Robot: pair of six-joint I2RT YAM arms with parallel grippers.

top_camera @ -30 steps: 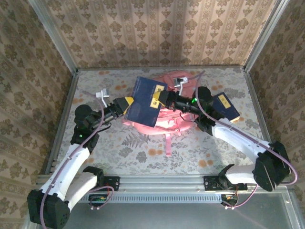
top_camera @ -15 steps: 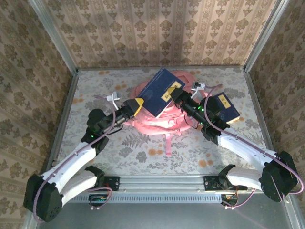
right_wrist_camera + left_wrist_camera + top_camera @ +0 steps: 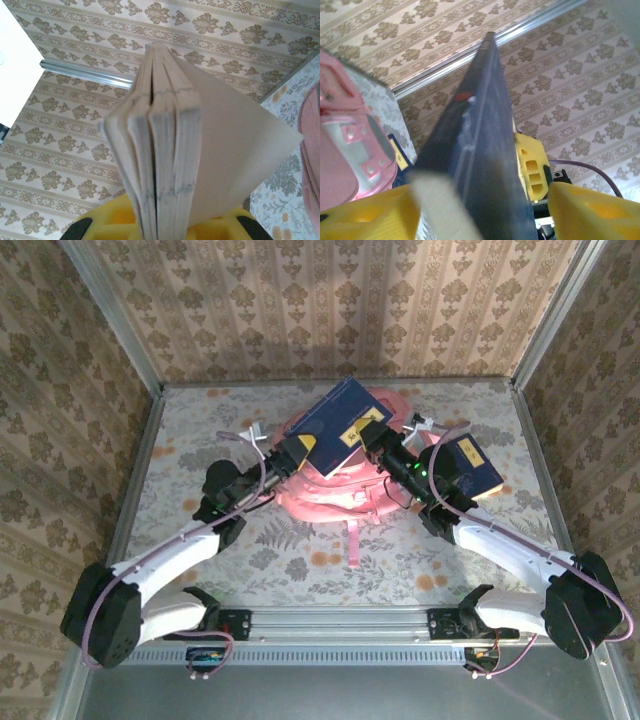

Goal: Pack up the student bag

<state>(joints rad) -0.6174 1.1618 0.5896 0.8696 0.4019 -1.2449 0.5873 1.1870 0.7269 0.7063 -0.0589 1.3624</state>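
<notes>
No writing can be read from here. The dark blue book (image 3: pixel 335 418) raised over the middle carries a yellow label (image 3: pixel 362 430) with dark marks too small to make out. A second blue book (image 3: pixel 480 472) on the surface (image 3: pixel 200 420) to the right bears a similar yellow label (image 3: pixel 466 451), just as illegible. A small red mark (image 3: pixel 462 96) on the raised book's cover is only a blur.

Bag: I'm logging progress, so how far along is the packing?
Done: nothing visibly packed yet. In hand: the right gripper is shut on a blue book above the bag, with the left gripper open around its edge. Left: getting that book in, then the second book lying beside the bag.
</notes>
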